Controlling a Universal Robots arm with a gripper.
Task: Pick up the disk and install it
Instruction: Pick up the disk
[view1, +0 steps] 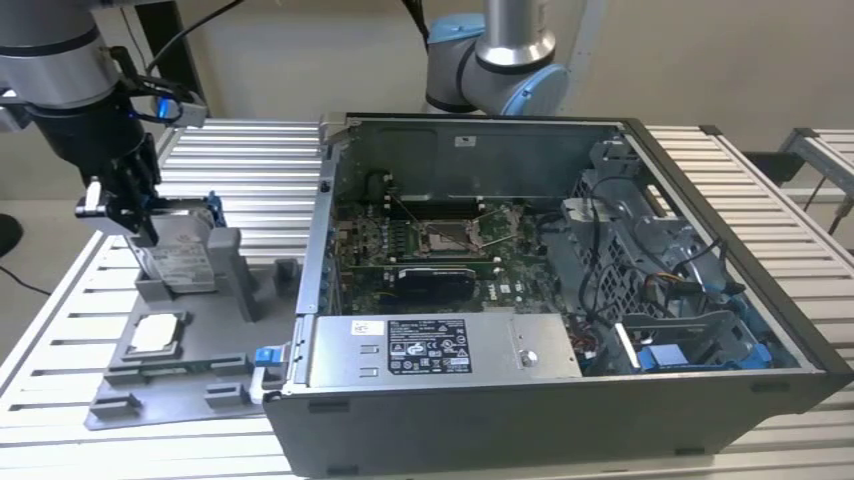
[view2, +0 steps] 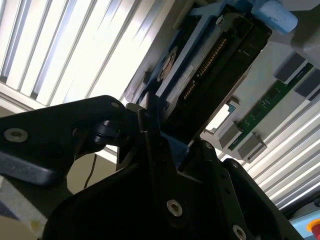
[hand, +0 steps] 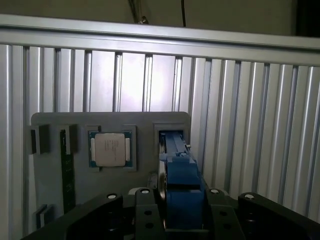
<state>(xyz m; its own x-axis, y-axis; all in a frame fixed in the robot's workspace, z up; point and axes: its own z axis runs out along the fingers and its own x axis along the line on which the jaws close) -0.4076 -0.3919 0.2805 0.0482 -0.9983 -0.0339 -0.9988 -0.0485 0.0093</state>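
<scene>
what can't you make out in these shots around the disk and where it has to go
- Lower edge of the disk: in the exterior view the grey stand walls it off, so whether it sits in the slot is unclear.
- Its label: too small in the exterior view, and the gripper covers the disk's upper part.
- Inside the computer case, at the exterior view's right: cables cross it, hiding any free bay.

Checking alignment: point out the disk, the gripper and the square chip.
the disk (hand: 181, 167), first wrist view, blue carrier edge
the gripper (hand: 180, 197), first wrist view, between its fingertips
the square chip (hand: 111, 149), first wrist view, its centre
</scene>
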